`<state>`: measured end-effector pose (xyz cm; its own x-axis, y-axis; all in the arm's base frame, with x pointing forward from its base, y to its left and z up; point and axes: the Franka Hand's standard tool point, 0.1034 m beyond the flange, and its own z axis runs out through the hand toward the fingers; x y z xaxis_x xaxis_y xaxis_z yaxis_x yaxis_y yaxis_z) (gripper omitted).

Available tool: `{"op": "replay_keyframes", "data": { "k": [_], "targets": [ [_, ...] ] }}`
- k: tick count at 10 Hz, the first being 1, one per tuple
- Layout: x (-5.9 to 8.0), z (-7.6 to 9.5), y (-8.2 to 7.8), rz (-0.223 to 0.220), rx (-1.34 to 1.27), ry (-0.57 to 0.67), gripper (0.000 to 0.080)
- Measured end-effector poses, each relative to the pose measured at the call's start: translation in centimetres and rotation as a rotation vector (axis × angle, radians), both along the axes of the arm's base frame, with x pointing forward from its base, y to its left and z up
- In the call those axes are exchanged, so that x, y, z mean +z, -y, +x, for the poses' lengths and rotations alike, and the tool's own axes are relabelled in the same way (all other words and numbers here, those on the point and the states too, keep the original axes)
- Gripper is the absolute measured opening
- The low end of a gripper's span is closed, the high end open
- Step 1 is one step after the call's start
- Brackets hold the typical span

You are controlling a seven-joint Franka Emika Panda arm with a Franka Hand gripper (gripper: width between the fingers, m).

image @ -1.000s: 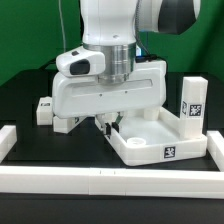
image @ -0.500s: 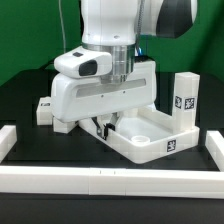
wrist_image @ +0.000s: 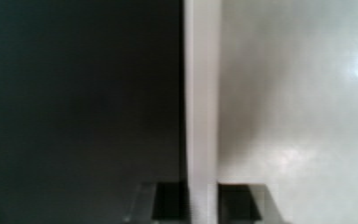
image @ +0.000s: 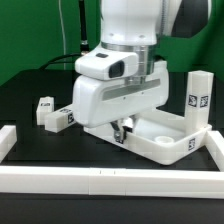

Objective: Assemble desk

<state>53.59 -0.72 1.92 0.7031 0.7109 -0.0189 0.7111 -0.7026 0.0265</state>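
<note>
A: Two loose legs (image: 57, 119) lie at the exterior view's left, well apart from the tabletop (image: 140, 148). Gripper (image: 122, 130)?
B: Clamped tight on the tabletop's rim (wrist_image: 202, 90), the side at the exterior view's left. Wrist view shows that thin wall between both fingers (wrist_image: 169, 203).
A: Tabletop's where?
B: Flat on the black table (image: 25, 110), exterior view's right, just behind the front rail (image: 100, 182). Another leg (image: 198, 98) stands at its far corner.
A: Tips?
B: Looks like repositioning. Slide low and slow, turning it as it goes, because the thin rim could slip. Stop short of the rail.
</note>
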Motion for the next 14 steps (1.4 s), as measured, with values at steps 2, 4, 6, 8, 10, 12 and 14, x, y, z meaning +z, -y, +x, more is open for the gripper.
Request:
{"op": "replay_keyframes", "data": {
  "k": [2,4,6,8,10,12,14],
  "targets": [
    [-0.1,0.4,-0.1,-0.018,0.077,-0.018,0.0064],
    [-0.2,0.3,0.1,-0.019,0.069,-0.02,0.0064],
    [-0.2,0.3,0.5,-0.029,0.188,-0.027,0.0063],
    [-0.2,0.4,0.7,-0.044,0.299,-0.037,0.0063],
    [-0.3,1.9,-0.2,-0.069,0.479,-0.051,0.0063],
    [-0.3,2.3,0.1,-0.083,0.608,-0.055,0.0063],
    [-0.3,2.3,0.5,-0.096,0.683,-0.065,0.0063]
  ]
}}
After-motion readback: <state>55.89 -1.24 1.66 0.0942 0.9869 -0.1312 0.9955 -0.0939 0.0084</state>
